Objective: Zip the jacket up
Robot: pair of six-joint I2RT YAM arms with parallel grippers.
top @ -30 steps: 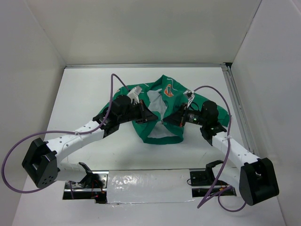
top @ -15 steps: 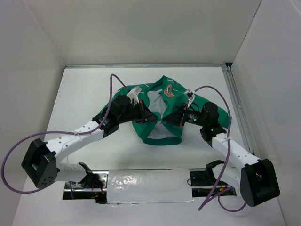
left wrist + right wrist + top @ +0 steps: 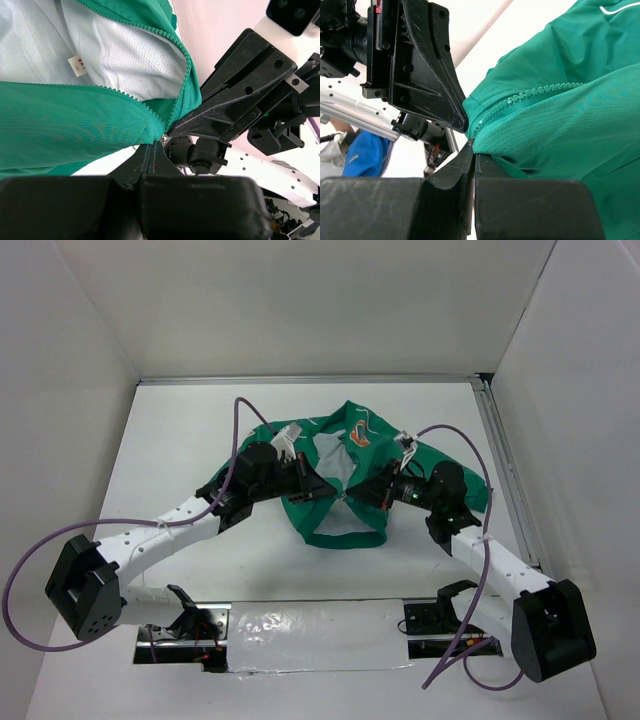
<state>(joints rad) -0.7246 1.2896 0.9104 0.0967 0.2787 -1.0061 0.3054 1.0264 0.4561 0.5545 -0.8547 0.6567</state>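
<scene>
Top external: finds the jacket [image 3: 330, 525] spread on the white table [image 3: 200, 430], in the middle and beyond the arm bases, collar far, hem near, front open with the white lining [image 3: 335, 465] on show. Finds both arms reaching in from left and right to one spot at the near hem, left gripper [image 3: 332, 494] and right gripper [image 3: 358, 496] almost tip to tip.

Against a second ago, notes very little: only a slight resettling of the right arm's forearm and shoulder, the left arm where it was, the hem fold under the fingers barely reshaped. Judges from that no zipping begun yet. Looks like fine alignment of the two bottom ends of the zipper, with the zipper teeth [image 3: 150, 112] parted all the way up.

Left wrist: catches the left gripper clenched, tips pinching the green edge just where the two rows of teeth converge, the right gripper's black fingers pressing in from the right. Right wrist: catches the right gripper likewise clamped on a fold of green fabric just below its row of teeth.

Writing: spots a small white tag [image 3: 77, 65] sewn into the lining, dark print perhaps beginning "BK", too small to read with certainty. Spots an orange-and-white patch [image 3: 358, 434] on the chest, letter not legible from above.
</scene>
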